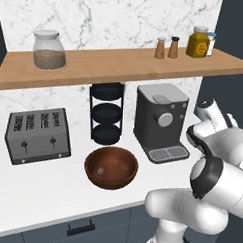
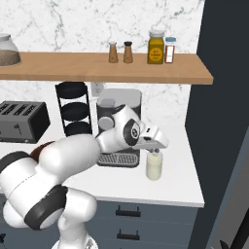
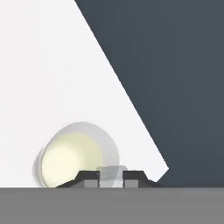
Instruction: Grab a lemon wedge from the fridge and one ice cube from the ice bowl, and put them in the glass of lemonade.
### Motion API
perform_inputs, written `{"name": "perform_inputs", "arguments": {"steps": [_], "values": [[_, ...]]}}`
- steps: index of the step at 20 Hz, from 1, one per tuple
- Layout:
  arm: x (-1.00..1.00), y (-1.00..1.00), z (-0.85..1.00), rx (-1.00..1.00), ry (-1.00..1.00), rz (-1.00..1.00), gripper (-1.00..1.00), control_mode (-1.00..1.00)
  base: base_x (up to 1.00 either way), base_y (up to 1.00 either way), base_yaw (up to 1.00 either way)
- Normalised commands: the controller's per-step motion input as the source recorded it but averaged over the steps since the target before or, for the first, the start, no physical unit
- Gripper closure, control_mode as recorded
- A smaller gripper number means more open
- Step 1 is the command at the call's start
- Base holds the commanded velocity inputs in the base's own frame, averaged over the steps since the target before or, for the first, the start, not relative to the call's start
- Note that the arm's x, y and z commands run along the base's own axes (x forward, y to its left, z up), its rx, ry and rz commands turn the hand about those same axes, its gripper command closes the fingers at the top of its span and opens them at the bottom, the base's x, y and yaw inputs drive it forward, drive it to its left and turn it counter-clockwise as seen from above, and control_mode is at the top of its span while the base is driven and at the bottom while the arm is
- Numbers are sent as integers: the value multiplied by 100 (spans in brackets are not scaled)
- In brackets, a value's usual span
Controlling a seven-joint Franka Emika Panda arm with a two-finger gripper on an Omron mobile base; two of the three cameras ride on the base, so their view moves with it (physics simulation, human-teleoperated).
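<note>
The tool (image 3: pixel 111 178) is pinched nearly shut on the ice cube (image 3: pixel 112 173), right above the glass of lemonade (image 3: pixel 72 159). Beyond it the white worktop (image 3: pixel 52 78) ends at the fridge (image 3: pixel 175 65).

— Wall side, what's up on the wooden shelf (image 1: pixel 121 63)?
— Lidded glass jar of brown grains (image 1: pixel 49 50) at its left end. Two small brown shakers (image 2: pixel 120 52) towards the right, then an amber jar (image 2: pixel 155 47) with a small pale bottle (image 2: pixel 169 49) just beside it.
— And below, on the white counter (image 1: pixel 40 190)?
— Grey four-slot toaster (image 1: pixel 38 135) on the left, black three-tier round rack (image 1: pixel 106 113) in the middle, dark coffee machine (image 1: pixel 160 122) beside the rack. Marble backsplash (image 1: pixel 98 12) behind everything.
</note>
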Motion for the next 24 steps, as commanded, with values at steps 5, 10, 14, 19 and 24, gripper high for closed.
{"name": "perform_inputs", "arguments": {"steps": [5, 10, 14, 19, 24], "values": [[30, 1, -25, -5, 10, 0, 100, -100, 0, 0, 0], [10, -2, -19, -4, 7, 1, 100, -100, 0, 0, 0], [3, 0, -22, -5, 6, 2, 100, -100, 0, 0, 0], [8, -6, -21, -5, 3, 3, 100, -100, 0, 0, 0], [-1, -12, 0, -4, 0, 1, 100, -100, 0, 0, 0]]}}
